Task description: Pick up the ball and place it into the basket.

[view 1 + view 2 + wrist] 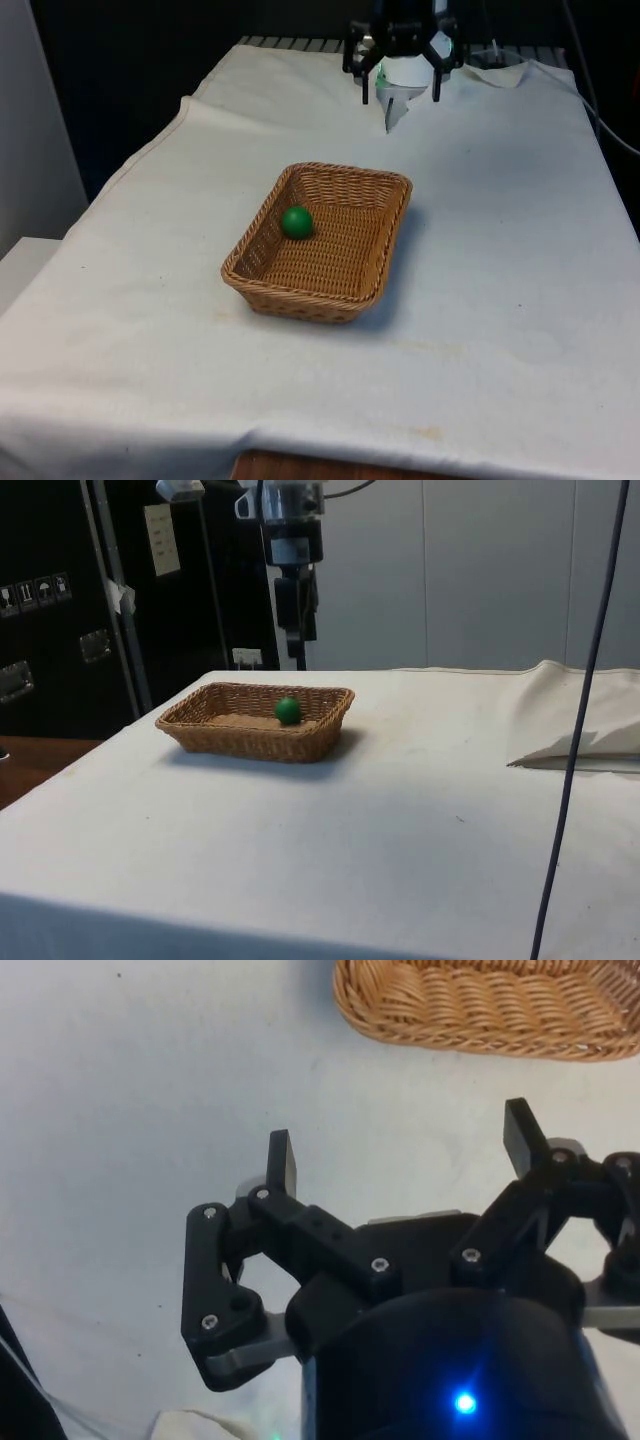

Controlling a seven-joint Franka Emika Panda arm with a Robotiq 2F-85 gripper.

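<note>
The black gripper (405, 1150) is held with its fingers spread wide and nothing between them, raised above the white cloth (500, 250) beyond the wicker basket (375, 265). The green ball (297, 222) is seen resting inside the basket.

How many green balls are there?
1. The green ball lies inside the wicker basket, near the wall on the front view's left. No others show.

White cloth (500, 250) covers the table.
</note>
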